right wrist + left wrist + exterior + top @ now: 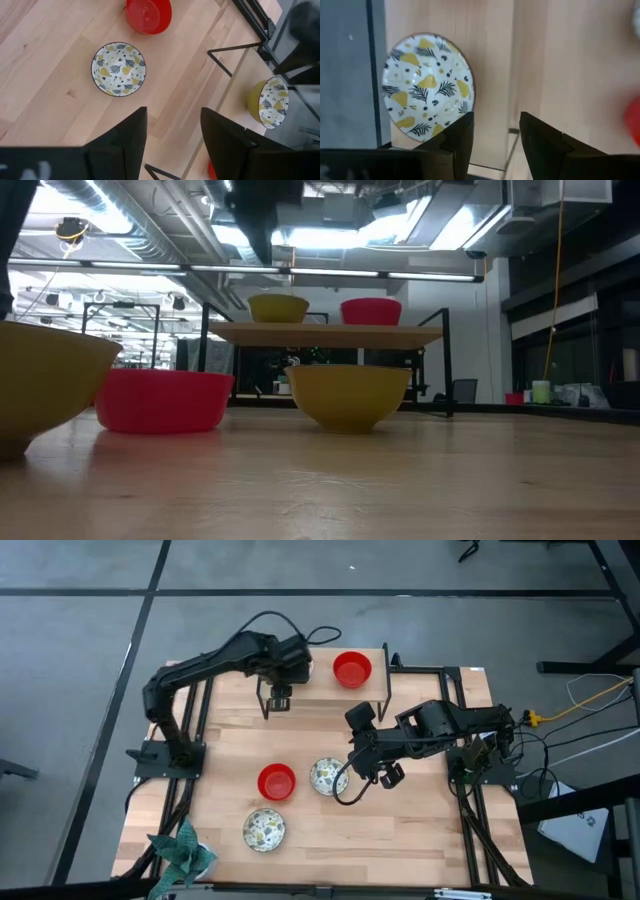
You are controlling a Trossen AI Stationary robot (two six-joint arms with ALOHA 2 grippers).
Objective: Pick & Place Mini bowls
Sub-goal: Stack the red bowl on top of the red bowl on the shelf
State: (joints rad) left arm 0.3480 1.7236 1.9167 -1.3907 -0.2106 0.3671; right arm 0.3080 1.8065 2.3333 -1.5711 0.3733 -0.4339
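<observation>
Patterned bowl [427, 91] on the raised shelf [372, 690] near its edge, my left gripper [495, 137] above it, fingers parted, empty, one red bowl [352, 669] alongside, three bowls on open table [400, 830], right gripper [172, 137] hovering open.

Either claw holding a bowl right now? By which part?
No. The left claw stands open above the raised wooden shelf, clear of the patterned bowl. The right claw is open and empty.

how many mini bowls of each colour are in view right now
glossy red round bowls: 2
white round bowls with yellow leaf pattern: 3
total: 5
</observation>
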